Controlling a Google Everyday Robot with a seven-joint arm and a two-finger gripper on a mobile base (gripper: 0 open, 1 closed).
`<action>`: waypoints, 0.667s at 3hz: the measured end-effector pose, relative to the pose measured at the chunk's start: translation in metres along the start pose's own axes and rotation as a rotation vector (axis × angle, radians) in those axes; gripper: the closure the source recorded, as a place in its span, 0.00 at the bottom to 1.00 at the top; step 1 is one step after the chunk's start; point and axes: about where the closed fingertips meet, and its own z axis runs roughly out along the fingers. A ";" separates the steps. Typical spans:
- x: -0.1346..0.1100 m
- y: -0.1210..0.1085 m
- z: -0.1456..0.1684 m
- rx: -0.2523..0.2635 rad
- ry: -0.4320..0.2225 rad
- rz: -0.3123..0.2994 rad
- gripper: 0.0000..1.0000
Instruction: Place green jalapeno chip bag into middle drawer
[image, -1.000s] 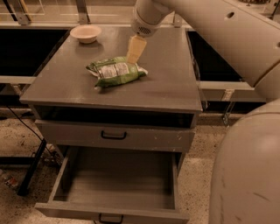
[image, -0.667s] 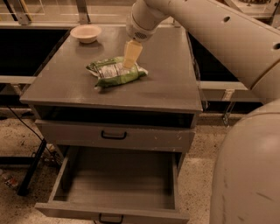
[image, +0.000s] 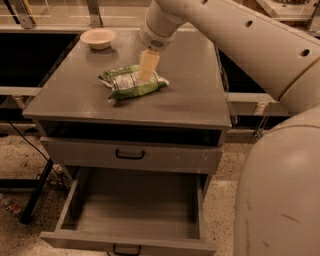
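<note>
Overhead, arm (image: 240, 45) slanted down — end effector (image: 146, 74) over the green jalapeno chip bag (image: 125, 86), grip state (open or closed) unclear.

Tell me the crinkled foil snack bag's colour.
Foil bag: green, white panel, camera view. Gripper directly over it.

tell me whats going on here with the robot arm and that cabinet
A robot arm is going for the green jalapeno chip bag, which lies on the grey cabinet top. Its pincer is down over the middle of the bag, but is not holding it; whether it is open or closed is unclear. The middle drawer stands pulled out, and the bag is not yet in it. A beige bowl sits at the far left corner of the top.
</note>
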 end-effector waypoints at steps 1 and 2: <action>-0.019 0.015 0.034 -0.049 0.012 -0.054 0.00; -0.019 0.016 0.035 -0.050 0.012 -0.054 0.00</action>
